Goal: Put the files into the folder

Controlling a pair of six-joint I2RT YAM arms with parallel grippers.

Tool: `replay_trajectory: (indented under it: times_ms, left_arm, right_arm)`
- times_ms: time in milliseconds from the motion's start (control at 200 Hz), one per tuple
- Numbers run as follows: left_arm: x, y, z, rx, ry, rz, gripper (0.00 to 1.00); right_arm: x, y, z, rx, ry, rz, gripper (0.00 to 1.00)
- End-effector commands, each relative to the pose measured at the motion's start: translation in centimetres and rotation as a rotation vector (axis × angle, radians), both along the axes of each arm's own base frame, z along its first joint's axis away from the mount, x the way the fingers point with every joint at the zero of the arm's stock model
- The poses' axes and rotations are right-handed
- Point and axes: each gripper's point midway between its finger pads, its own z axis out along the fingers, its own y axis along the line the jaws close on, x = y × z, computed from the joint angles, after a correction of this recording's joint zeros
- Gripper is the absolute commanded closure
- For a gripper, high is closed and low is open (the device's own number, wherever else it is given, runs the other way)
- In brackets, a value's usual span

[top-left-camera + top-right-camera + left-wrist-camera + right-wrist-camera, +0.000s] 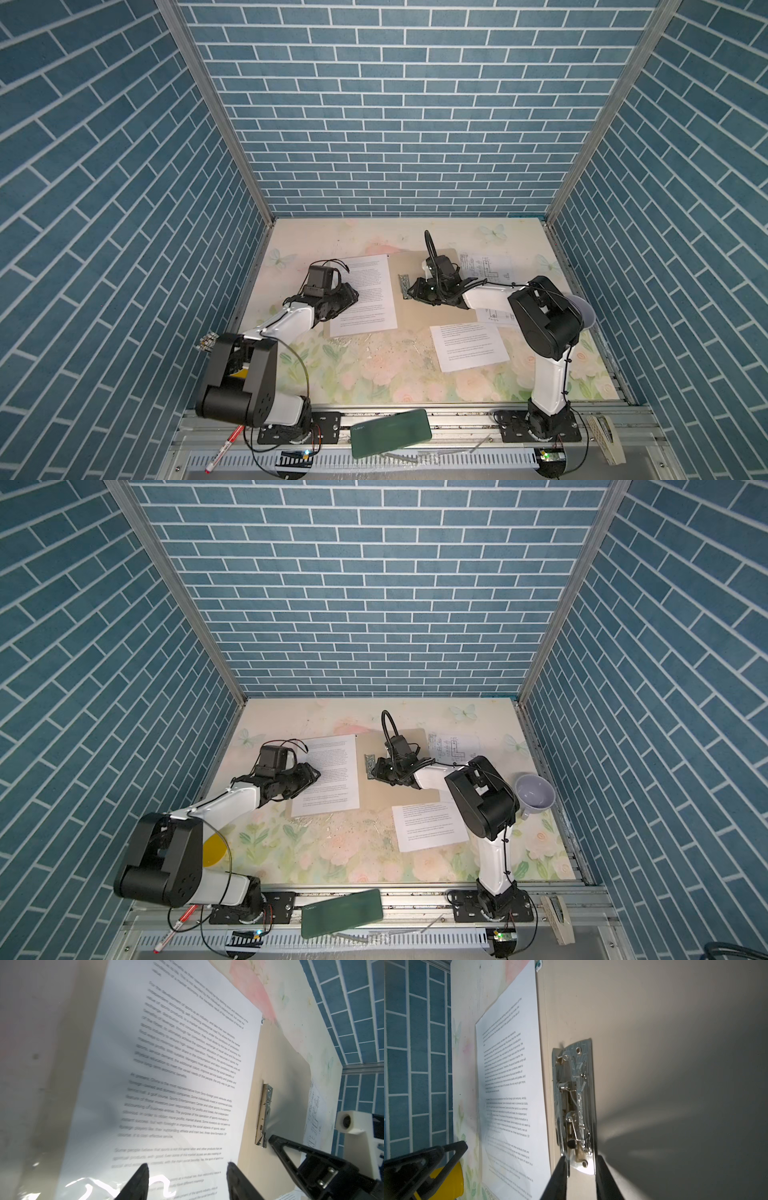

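Note:
The tan folder (432, 320) (382, 796) lies open and flat mid-table. One text file (368, 295) (187, 1064) lies on its left half. My left gripper (353, 297) (187, 1164) is open, its tips spread low over that sheet's left part. My right gripper (409, 291) (581, 1158) is shut on the near end of the folder's metal clip (403, 284) (575, 1101), one finger on each side. A second text file (467, 347) lies on the table in front of the folder's right half. The diagram file (486, 266) lies at the back right, partly under the right arm.
A lilac cup (535, 796) stands by the right wall behind the right arm. A yellow cup (214, 850) sits by the left arm's elbow. On the front rail lie a dark green case (390, 432) and a red marker (224, 449). Brick-patterned walls enclose three sides.

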Motion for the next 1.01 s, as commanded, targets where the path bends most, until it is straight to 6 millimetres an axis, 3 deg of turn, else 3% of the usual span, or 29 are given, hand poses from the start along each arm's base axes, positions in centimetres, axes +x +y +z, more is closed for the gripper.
replay_trajectory:
  times_ms: [0,165,616,1001]
  left_arm:
    - [2.1,-2.2,0.8,0.009,-0.049,-0.062,0.49]
    - [4.7,-5.4,0.4,-0.023,-0.053,-0.129,0.61]
    - [9.6,-12.2,-1.1,-0.102,-0.057,-0.244,0.68]
    - [10.5,-14.2,-2.9,-0.125,-0.033,-0.261,0.76]
  right_arm:
    - [0.0,0.2,0.9,0.062,-0.014,-0.003,0.75]
    - [0.1,0.1,1.1,0.091,-0.020,-0.008,0.75]
    - [0.1,0.2,0.6,0.119,0.002,0.018,0.77]
    - [-0.4,-0.3,-0.5,0.100,0.032,0.008,0.77]
